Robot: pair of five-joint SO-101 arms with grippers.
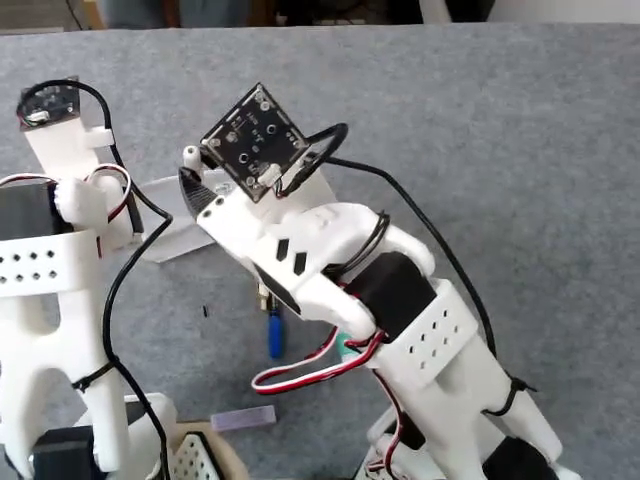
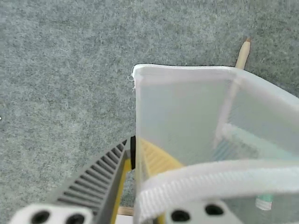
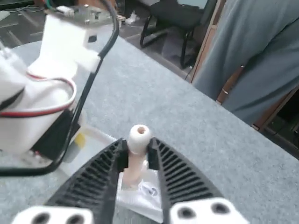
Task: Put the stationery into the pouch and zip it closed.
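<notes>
Blue pen (image 1: 275, 335) & purple eraser block (image 1: 243, 418) lie near translucent white mesh pouch (image 2: 187, 121), itself partly hidden under R arm (image 1: 340, 260). L gripper (image 2: 135, 154) clamped on pouch rim. R gripper (image 3: 138, 156) pinches white round-tipped stick (image 3: 139, 137), lower end hidden.

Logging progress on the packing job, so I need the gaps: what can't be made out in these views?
High view: pouch mostly hidden under the right arm; open or zipped unknown.
Left wrist view: things behind pouch's translucent wall blurred; only a pencil recognisable.
Right wrist view: white piece clamped in right end effector; its identity unclear.
</notes>
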